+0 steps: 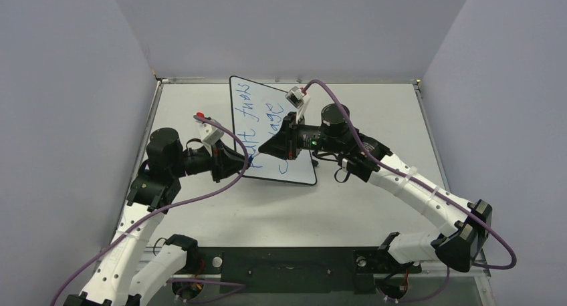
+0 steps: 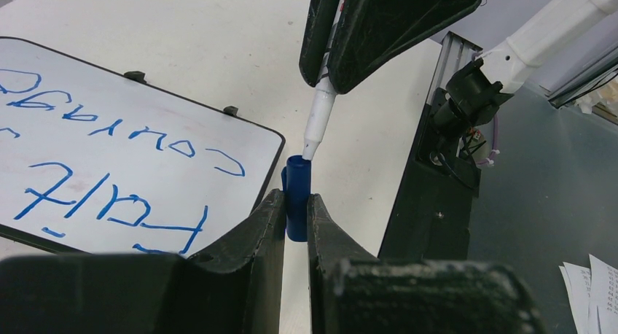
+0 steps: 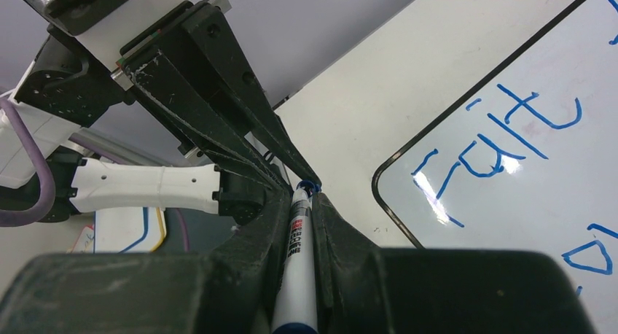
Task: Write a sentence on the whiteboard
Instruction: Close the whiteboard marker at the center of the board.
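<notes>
The whiteboard [image 1: 301, 169] lies on the table with the sentence [image 1: 249, 115] in blue marker in two lines. Its corner [image 2: 146, 126] and the words [image 2: 109, 203] show in the left wrist view. My left gripper [image 2: 295, 197] is shut on a blue marker cap [image 2: 296, 181], held upright beside the board's corner. My right gripper [image 3: 301, 195] is shut on a white marker [image 3: 297, 261]. The marker's tip [image 2: 312, 141] points down into the cap's mouth. Both grippers meet over the board's near left corner [image 1: 257, 156].
The white table [image 1: 374, 206] is walled on three sides by grey panels. A black rail [image 2: 430, 195] runs along its near edge beside the arm bases. Loose papers [image 2: 594, 290] lie beyond that rail.
</notes>
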Controlling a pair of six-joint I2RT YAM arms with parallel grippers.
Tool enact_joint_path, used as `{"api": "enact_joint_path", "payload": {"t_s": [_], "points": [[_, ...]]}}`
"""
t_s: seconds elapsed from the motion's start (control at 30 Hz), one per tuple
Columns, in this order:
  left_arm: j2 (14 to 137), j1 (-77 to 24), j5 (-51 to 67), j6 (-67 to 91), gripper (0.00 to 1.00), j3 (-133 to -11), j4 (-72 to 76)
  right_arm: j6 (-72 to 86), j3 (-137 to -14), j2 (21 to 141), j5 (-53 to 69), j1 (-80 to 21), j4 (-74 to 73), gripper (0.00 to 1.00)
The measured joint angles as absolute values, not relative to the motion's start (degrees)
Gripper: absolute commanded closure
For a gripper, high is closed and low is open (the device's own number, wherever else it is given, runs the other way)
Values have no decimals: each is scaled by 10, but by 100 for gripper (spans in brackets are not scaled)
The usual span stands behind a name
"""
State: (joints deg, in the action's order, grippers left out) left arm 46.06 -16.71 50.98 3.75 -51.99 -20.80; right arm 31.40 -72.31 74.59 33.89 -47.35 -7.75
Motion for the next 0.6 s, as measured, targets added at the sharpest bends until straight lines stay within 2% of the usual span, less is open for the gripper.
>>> {"api": "enact_joint_path", "payload": {"t_s": [0.6], "points": [[454,-166,517,38,100,-509,-218,276,-730,768,337,-488,-110,100]]}}
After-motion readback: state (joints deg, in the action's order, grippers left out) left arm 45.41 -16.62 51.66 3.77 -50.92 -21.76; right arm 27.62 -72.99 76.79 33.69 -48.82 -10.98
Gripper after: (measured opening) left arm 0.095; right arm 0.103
